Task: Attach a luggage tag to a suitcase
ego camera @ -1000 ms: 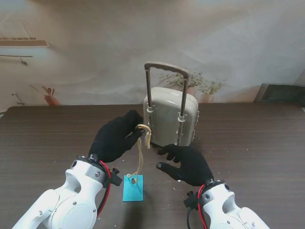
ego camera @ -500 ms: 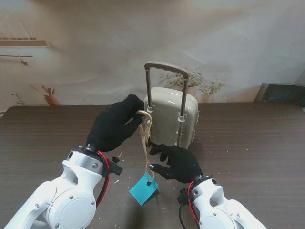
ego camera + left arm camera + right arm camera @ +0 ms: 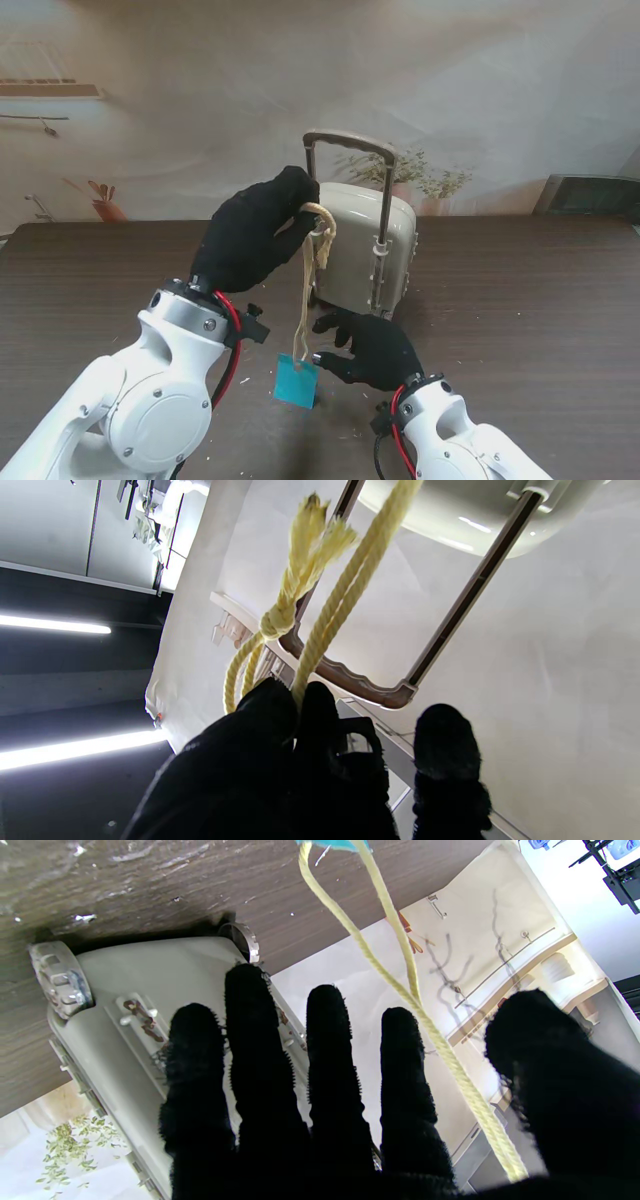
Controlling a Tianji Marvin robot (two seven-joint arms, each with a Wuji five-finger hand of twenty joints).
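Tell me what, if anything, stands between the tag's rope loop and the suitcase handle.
Nothing visible does. The left hand holds the rope loop up beside the suitcase handle, with the tag hanging underneath. The right hand sits low, open, in front of the suitcase.

A dark wood-grain table (image 3: pixel 530 290) is being shown, flecked with pale crumbs (image 3: pixel 352 432). Behind it, a printed backdrop (image 3: pixel 200 110) of shelf and potted plants is being displayed.

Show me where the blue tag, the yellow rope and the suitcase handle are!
blue tag (image 3: pixel 297 383), stand view, middle of the card.
yellow rope (image 3: pixel 306 290), stand view, the hanging stretch.
suitcase handle (image 3: pixel 350 140), stand view, the brown top bar.
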